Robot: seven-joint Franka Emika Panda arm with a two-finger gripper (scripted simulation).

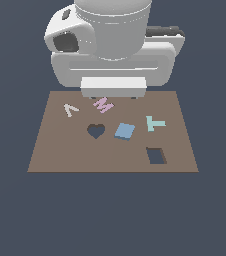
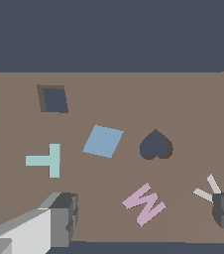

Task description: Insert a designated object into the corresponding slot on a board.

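Note:
The light-blue square tile (image 1: 125,131) lies flat on the brown board (image 1: 60,150), between the heart cutout (image 1: 96,131) and the teal T piece (image 1: 155,123). The dark rectangular slot (image 1: 156,156) is near the board's front on the exterior view's right, empty. My gripper (image 1: 114,96) hangs over the board's far edge, above the pink M piece (image 1: 103,104), apart from the tile. In the wrist view the tile (image 2: 103,141) and the slot (image 2: 53,99) show beyond my gripper (image 2: 143,216). Its fingers (image 2: 62,218) stand wide apart with nothing between them.
A white V piece (image 1: 71,109) lies at the board's far corner on the exterior view's left. The pink M (image 2: 144,203), the teal T (image 2: 47,160) and the heart cutout (image 2: 155,146) also show in the wrist view. The arm's body fills the exterior view's top.

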